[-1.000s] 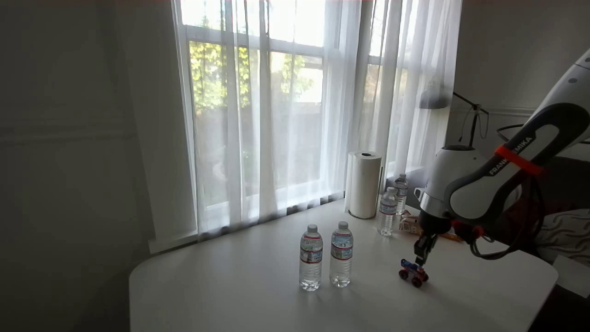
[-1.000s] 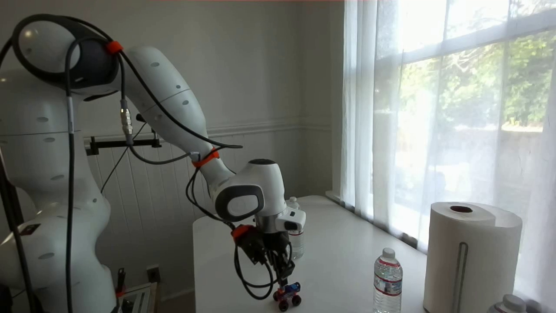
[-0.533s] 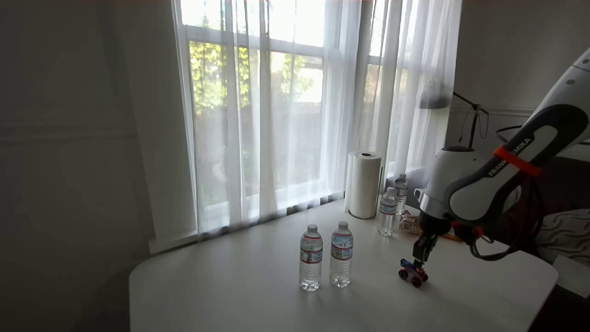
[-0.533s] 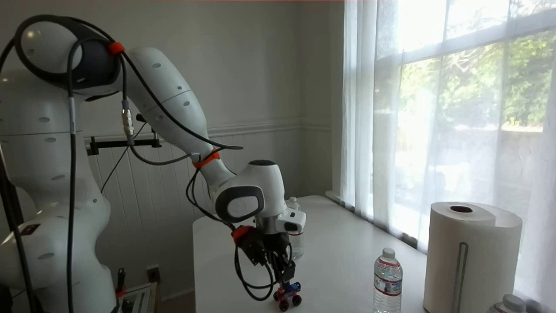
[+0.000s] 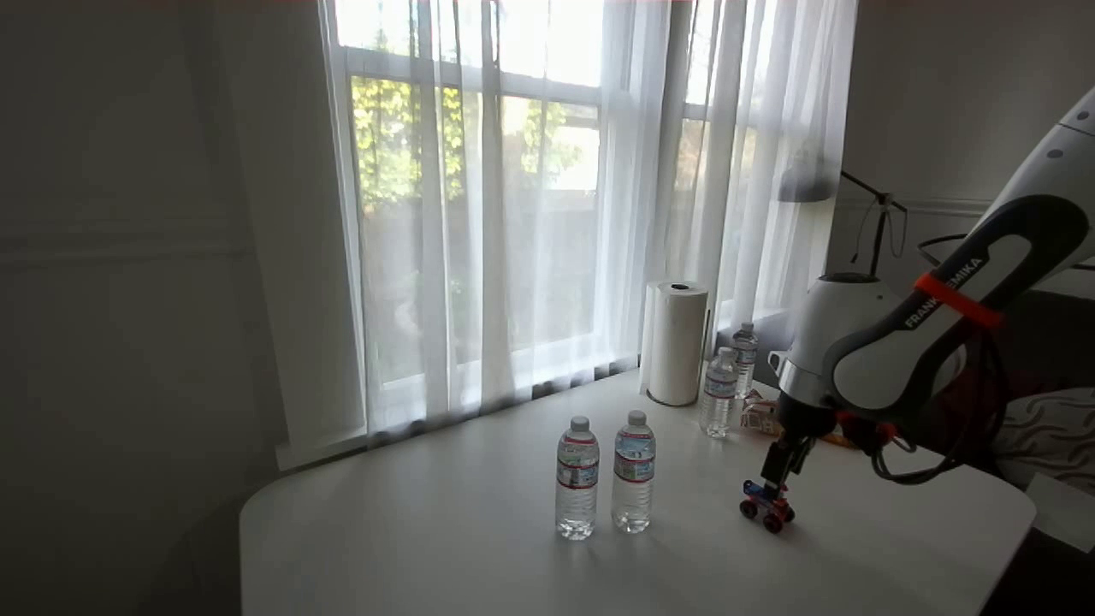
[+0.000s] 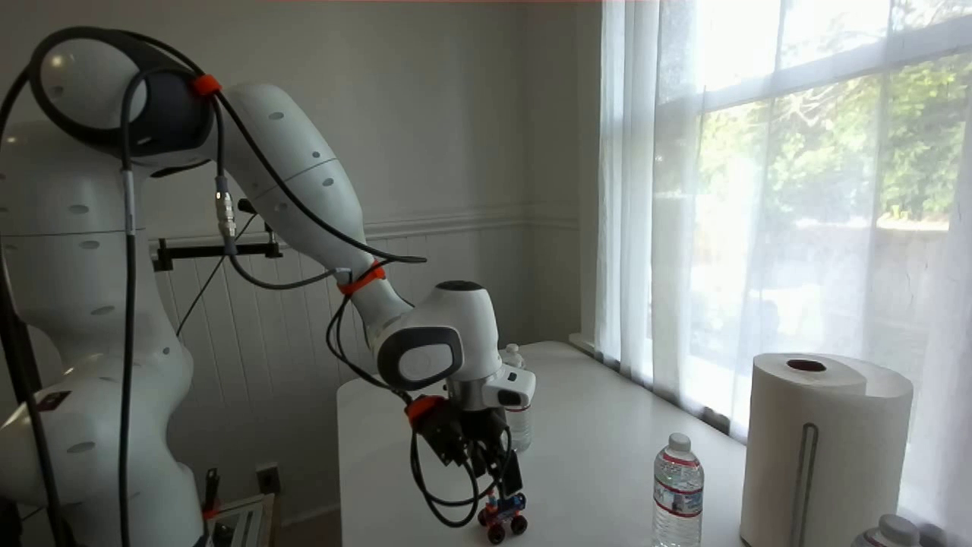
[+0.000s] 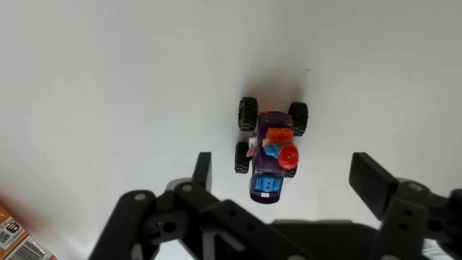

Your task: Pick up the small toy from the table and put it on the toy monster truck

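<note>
The small toy (image 7: 288, 157), a little figure with a red cap, blue top and orange legs, rests on the roof of the toy monster truck (image 7: 267, 164) in the wrist view. The truck is dark purple with black wheels and a blue rear piece, standing upright on the white table. My gripper (image 7: 283, 168) is open, its fingers wide apart on either side of truck and figure, touching neither in that view. In both exterior views the gripper (image 5: 776, 486) hovers right over the truck (image 5: 768, 508), partly covering the figure.
Two water bottles, a nearer one (image 5: 633, 483) and its neighbour (image 5: 577, 483), stand beside the truck's area. Farther back are two more bottles, a paper towel roll (image 5: 677, 342) and an orange packet (image 5: 761, 415). The packet (image 7: 16, 236) also shows at the wrist view's lower corner.
My gripper's fingers have spread apart above the truck, leaving the small toy lying on it. The arm has hardly shifted, and the truck stays where it was.
</note>
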You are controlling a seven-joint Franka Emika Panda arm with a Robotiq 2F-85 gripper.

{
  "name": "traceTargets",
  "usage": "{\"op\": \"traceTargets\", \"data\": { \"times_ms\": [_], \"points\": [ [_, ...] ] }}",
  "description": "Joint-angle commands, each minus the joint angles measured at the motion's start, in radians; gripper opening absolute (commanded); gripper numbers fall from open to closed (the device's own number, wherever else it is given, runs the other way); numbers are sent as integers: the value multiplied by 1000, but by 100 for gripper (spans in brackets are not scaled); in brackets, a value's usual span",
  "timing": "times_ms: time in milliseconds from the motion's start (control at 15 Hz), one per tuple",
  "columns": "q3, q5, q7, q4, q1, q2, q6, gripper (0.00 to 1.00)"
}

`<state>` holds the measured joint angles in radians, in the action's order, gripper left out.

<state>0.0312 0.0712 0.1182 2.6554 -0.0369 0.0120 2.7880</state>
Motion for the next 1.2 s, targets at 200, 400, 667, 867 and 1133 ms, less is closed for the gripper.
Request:
{"op": "traceTargets", "data": {
  "times_ms": [200, 400, 667, 867, 1133],
  "points": [
    [4, 25, -32, -18, -4, -137, -147, 100],
    [-5, 60, -63, -41, -9, -218, -261, 100],
    [-17, 88, -81, -82, -8, -296, -404, 100],
    [-19, 73, -72, -104, -1, -330, -474, 100],
    [-10, 62, -51, -112, 2, -318, -469, 100]
  ]
}}
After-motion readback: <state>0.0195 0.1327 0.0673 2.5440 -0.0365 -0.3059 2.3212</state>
